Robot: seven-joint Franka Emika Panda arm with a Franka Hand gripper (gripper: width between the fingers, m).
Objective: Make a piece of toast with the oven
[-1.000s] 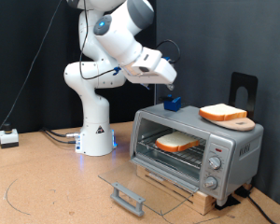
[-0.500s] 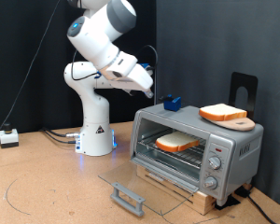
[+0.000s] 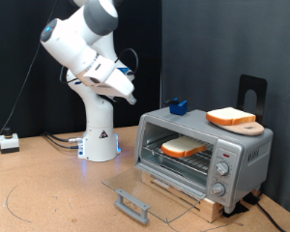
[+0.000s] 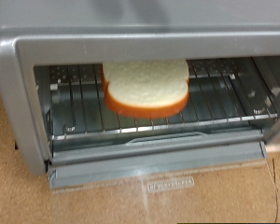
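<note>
While door lies open: piece of toast (image 4: 147,87) sits on oven (image 3: 205,151) rack.
Gripper (image 3: 129,95): raised toward exterior view's left of oven, nothing held; fingers fully open.

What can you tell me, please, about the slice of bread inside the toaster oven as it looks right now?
The piece of toast is a flat, roughly square slice, pale on top with an orange-brown crust. It lies flat on the wire rack inside the silver oven, about mid-width, touching only the rack. The glass door hangs open below it. The pincer is up at the exterior view's left, apart from it.
</note>
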